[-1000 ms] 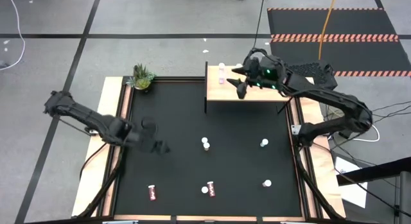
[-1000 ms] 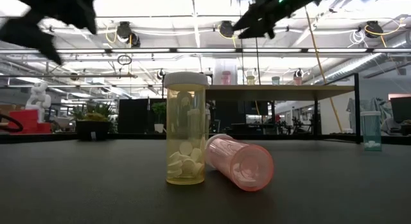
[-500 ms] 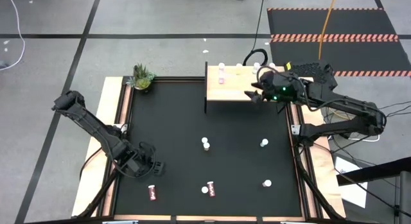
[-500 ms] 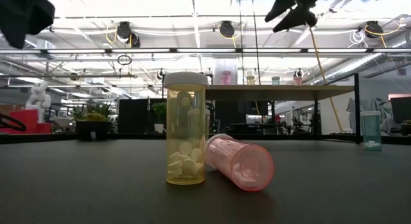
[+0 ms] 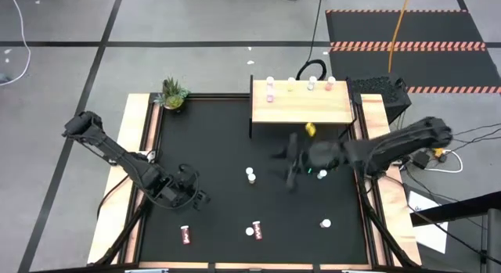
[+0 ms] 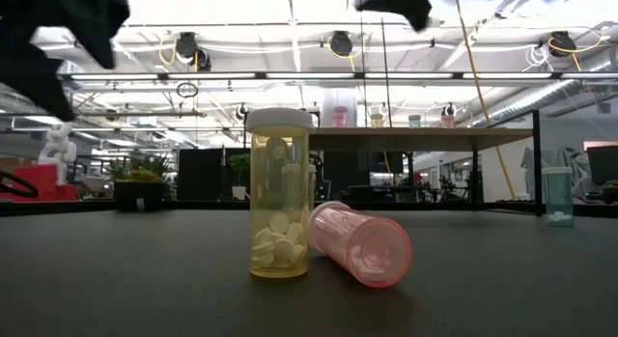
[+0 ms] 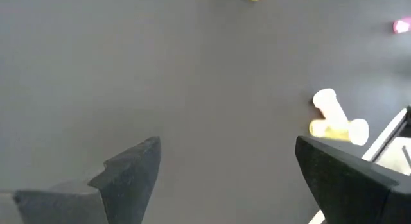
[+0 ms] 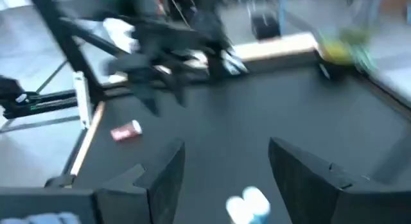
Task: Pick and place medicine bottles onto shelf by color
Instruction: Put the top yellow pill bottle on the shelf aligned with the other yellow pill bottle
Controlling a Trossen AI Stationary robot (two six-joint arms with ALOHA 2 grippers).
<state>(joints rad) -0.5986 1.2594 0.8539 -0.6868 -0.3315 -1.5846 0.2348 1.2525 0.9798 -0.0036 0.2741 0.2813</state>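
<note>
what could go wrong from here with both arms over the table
The right claw hangs well above the loose medicine bottles; coming down, it might clip the upright bottle nearby. The left claw, open, hovers near the lying red bottle, which could roll if nudged. Most of the shelf bottles crowd its far edge.

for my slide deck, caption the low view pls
Upright yellow pill bottle with white cap beside a toppled pink pill bottle on the black tabletop.

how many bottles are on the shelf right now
5, four in a row along the far edge of the shelf: a pink bottle, a yellow bottle, another pink bottle, and a fourth bottle, colour unclear; and one more pink bottle in front of the left one. None looks hidden.
</note>
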